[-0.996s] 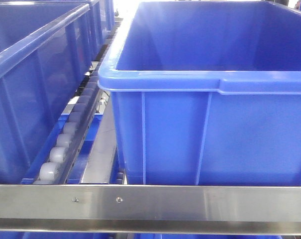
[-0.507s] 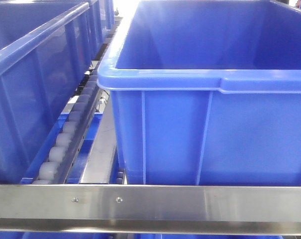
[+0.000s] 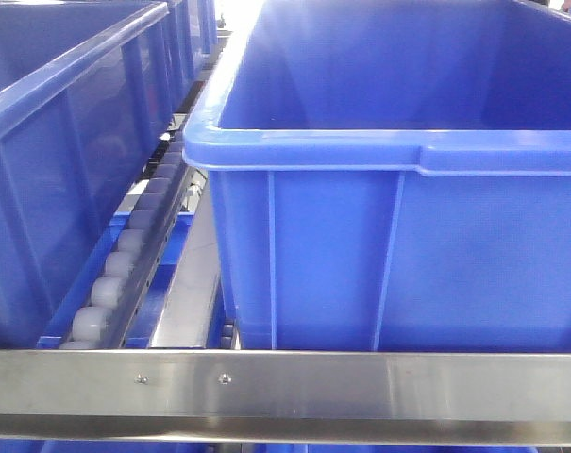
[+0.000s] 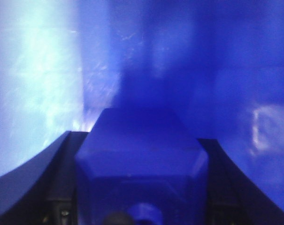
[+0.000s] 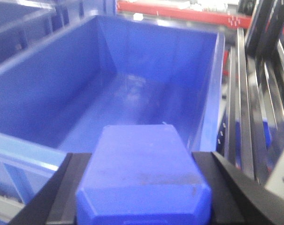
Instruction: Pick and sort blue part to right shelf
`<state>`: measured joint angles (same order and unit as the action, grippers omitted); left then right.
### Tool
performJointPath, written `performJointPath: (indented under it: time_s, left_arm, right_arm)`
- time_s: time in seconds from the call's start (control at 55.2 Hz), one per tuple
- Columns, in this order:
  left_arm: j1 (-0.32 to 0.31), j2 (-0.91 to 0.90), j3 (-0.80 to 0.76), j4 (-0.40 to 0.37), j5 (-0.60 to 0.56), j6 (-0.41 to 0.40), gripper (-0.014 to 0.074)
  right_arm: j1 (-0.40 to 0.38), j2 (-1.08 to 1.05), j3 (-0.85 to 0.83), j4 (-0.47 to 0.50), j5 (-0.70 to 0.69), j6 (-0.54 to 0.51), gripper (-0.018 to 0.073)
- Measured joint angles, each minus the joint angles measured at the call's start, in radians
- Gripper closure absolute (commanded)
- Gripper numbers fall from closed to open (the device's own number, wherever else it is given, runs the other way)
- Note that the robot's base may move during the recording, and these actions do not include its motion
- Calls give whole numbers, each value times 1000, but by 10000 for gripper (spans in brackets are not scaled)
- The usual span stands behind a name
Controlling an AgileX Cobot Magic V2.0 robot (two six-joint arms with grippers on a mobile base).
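Right gripper is empty above the crate near rim; left gripper is also empty inside blue walls.

The big crate is blue moulded plastic, smooth with a soft sheen along its rim and ribs. The neighbouring crate is the same glossy plastic. The front rail is brushed steel, satin and faintly streaked. The rollers look like pale, smooth plastic. The blue block on each gripper is matt plastic, lightly scuffed on top.
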<state>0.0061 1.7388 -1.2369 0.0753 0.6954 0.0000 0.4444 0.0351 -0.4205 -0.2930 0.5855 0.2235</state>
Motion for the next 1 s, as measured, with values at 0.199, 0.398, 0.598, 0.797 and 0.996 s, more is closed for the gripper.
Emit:
performJointPath:
  time_s: [0.199,0.398,0.598,0.797,0.996]
  left_arm:
    - [0,5,-47,-21,27,12,-39]
    - [0,-27,-71,-95,64,72,-43]
    - [0,-205,-40,-149,73,99,66]
    - [0,-476,103,-153,32,103,265]
    - [0,-799,303,-154,-36,104,445]
  right_arm:
    - [0,0,0,0,22,0,404]
    - [0,0,0,0,23,0,404]
    - [0,0,0,0,24,0,404]
    - [0,0,0,0,24,0,404]
    - [0,0,0,0,28,0,404]
